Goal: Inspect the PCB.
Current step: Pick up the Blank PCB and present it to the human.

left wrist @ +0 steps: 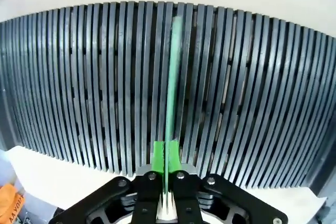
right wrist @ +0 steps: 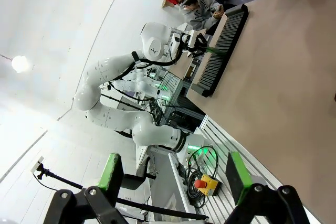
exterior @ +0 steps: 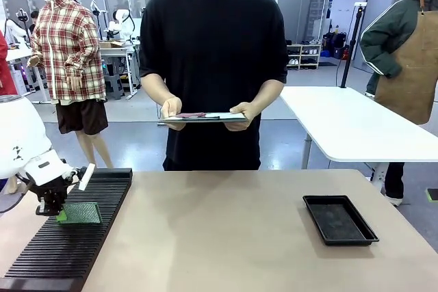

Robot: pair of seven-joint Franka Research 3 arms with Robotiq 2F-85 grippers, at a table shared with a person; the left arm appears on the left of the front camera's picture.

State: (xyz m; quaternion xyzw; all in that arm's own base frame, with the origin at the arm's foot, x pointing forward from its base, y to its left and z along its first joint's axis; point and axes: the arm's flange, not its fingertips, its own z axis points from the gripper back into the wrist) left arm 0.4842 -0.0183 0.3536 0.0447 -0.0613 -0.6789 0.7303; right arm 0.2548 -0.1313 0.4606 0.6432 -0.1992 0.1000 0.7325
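The green PCB [exterior: 81, 213] stands on edge in a slot of the long black slotted rack [exterior: 41, 258] at the table's left. My left gripper [exterior: 57, 208] is shut on the board's left end. In the left wrist view the PCB [left wrist: 171, 82] runs edge-on up from my left gripper [left wrist: 166, 156], whose green pads [left wrist: 157, 157] press both faces, above the rack's slats [left wrist: 262, 103]. My right gripper [right wrist: 173, 177] is open with nothing between its green pads [right wrist: 109, 172], held off the table. From there the left arm [right wrist: 157, 45] and the PCB [right wrist: 214, 50] show far off over the rack [right wrist: 220, 45].
A shallow black tray [exterior: 339, 219] lies at the table's right. A person in black stands at the far side holding a clipboard with white paper [exterior: 203, 117] in both hands. A white table [exterior: 356, 124] stands behind at the right.
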